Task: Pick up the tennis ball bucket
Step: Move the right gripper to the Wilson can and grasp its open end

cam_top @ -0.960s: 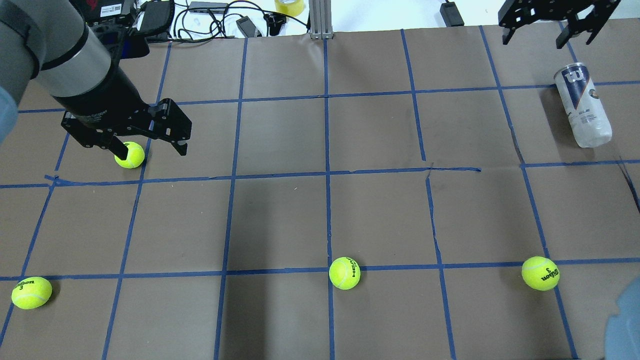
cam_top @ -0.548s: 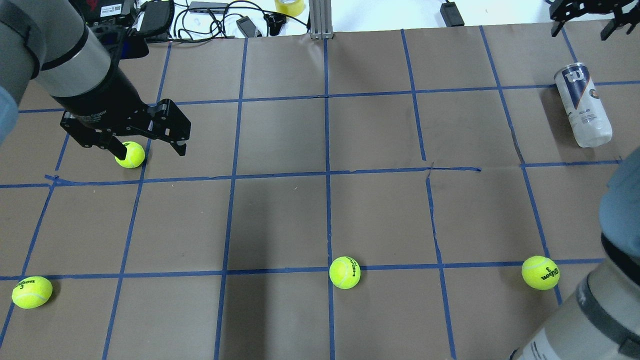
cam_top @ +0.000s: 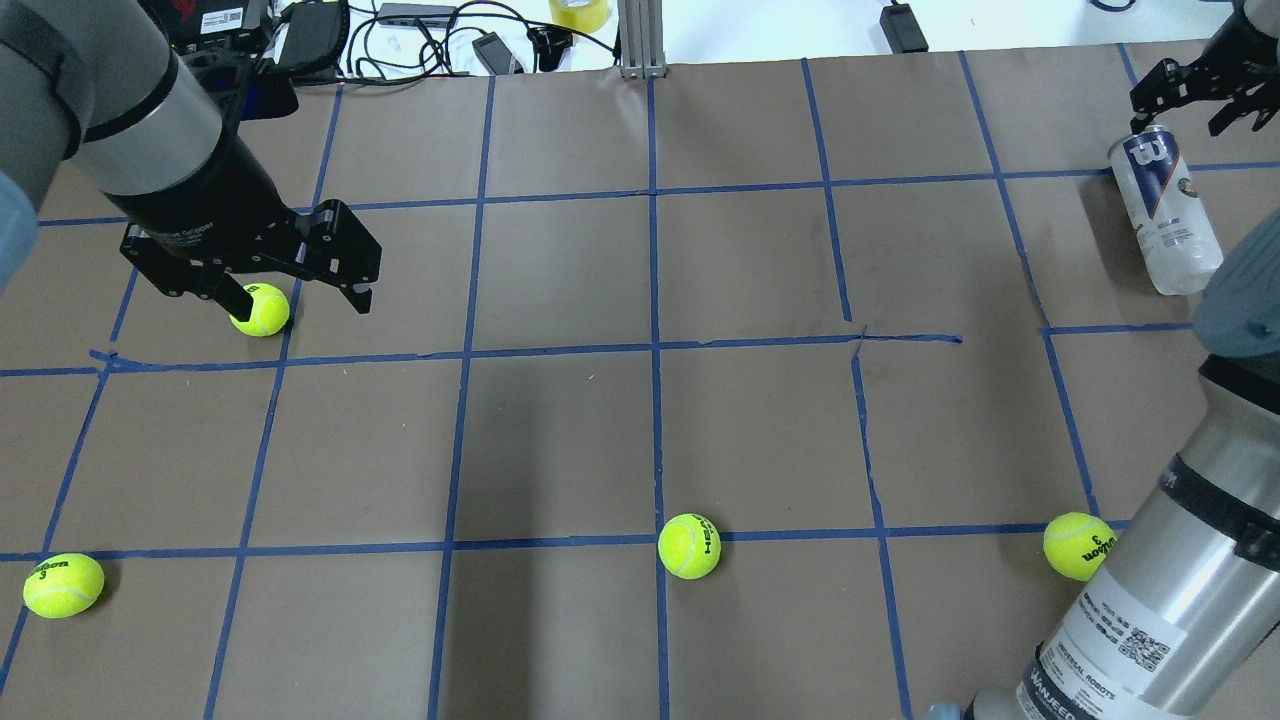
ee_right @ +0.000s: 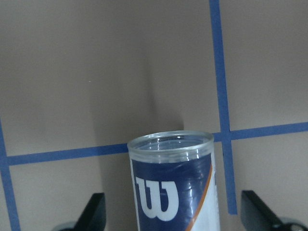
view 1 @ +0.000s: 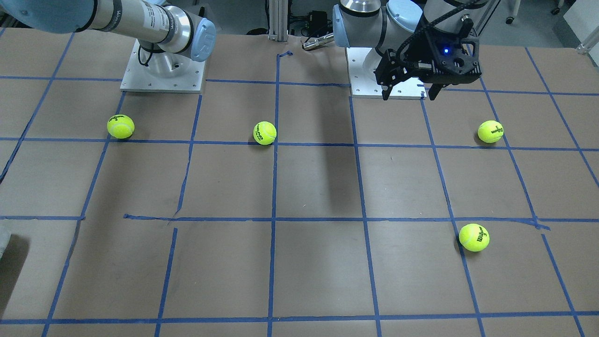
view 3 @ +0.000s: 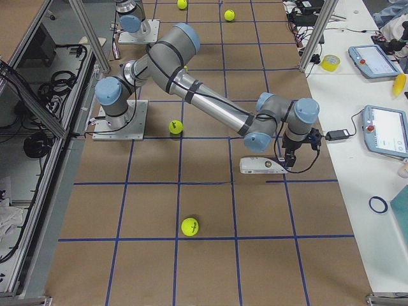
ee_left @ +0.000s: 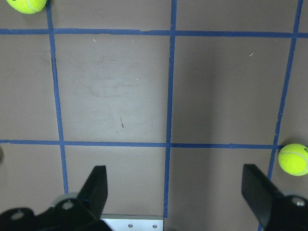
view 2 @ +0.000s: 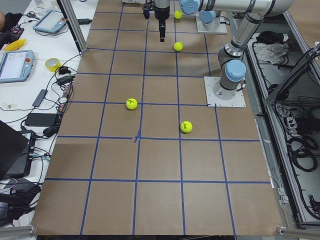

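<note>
The tennis ball bucket (cam_top: 1165, 215) lies on its side on the paper-covered table (cam_top: 760, 430), far out on the robot's right. Its open, rimmed mouth is turned away from the robot and sits just by a line of the blue tape grid (cam_top: 650, 350). In the overhead view the right arm's elbow (cam_top: 1240, 300) covers a little of its closed end. The nearest tennis ball (cam_top: 1078, 545) lies well apart from it, close to the robot. A second ball (cam_top: 689, 545) sits mid-table, a third (cam_top: 62, 585) at the near left, and a fourth (cam_top: 260, 308) farther out on the left. Cables (cam_top: 420, 40) lie beyond the far edge. The right gripper (cam_top: 1183, 112) points down over the bucket's mouth end, jaws spread wide, one finger (ee_right: 94, 214) to each side of the rim, holding nothing. It seems to hang just clear of the tube, though the height is hard to judge. The left gripper (cam_top: 298, 298) hangs above the table, jaws wide apart and empty. The front view shows it well clear of the fourth ball, which from overhead looks to be under one finger.
</note>
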Controlling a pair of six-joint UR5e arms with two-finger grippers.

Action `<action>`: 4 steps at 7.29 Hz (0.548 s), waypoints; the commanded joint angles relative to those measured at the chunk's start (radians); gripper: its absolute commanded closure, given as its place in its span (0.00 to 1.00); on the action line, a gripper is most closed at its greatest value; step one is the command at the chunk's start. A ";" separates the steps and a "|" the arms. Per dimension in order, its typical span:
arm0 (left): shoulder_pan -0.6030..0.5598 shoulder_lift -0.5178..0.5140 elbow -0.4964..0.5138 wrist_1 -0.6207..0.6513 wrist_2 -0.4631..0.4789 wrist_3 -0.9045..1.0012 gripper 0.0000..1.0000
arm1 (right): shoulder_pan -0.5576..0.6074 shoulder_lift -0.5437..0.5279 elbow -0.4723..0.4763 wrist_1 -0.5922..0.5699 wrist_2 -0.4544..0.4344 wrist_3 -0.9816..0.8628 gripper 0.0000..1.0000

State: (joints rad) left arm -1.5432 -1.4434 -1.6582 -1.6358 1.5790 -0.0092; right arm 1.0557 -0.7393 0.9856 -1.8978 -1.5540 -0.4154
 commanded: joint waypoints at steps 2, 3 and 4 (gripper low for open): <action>0.000 -0.002 0.000 0.001 -0.001 0.000 0.00 | -0.002 0.044 -0.002 -0.024 0.002 -0.008 0.00; 0.001 -0.002 0.000 0.001 -0.001 0.000 0.00 | -0.002 0.055 -0.002 -0.045 0.003 -0.008 0.00; 0.002 -0.002 0.000 0.001 -0.001 0.000 0.00 | -0.002 0.064 -0.001 -0.052 0.003 -0.011 0.00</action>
State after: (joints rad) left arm -1.5423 -1.4447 -1.6582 -1.6352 1.5785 -0.0092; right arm 1.0539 -0.6890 0.9839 -1.9353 -1.5514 -0.4241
